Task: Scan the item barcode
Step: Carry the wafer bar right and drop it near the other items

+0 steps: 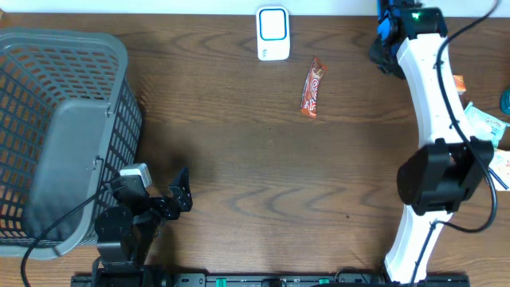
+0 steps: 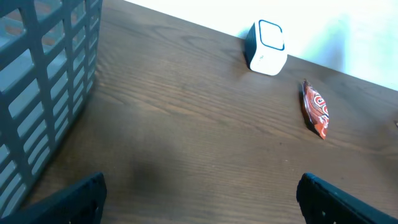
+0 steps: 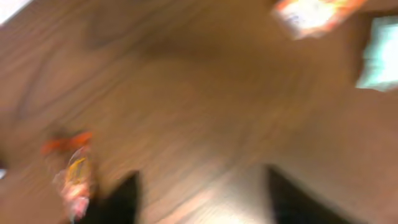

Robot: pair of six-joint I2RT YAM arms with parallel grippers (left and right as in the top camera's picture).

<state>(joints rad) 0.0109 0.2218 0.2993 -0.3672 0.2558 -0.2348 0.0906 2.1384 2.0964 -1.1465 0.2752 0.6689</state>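
The item, a red-orange snack packet [image 1: 313, 88], lies flat on the wooden table just right of the white barcode scanner [image 1: 272, 33] with its blue-framed window. The left wrist view shows the scanner [image 2: 267, 48] and the packet [image 2: 316, 109] far ahead. My left gripper [image 1: 179, 195] is held well above the table at the front left, open, its fingers [image 2: 74, 200] wide apart over bare wood. My right gripper [image 1: 382, 48] is at the back right, to the right of the packet. Its view is blurred; the jaws [image 3: 205, 199] stand apart with nothing between them, and the packet [image 3: 74, 174] lies by the left finger.
A grey mesh basket [image 1: 56, 127] fills the left side of the table. Several other packets lie along the right edge [image 1: 486, 123]; two of them show blurred in the right wrist view [image 3: 314, 12], [image 3: 379, 53]. The right arm's white links [image 1: 434, 96] cross the right side.
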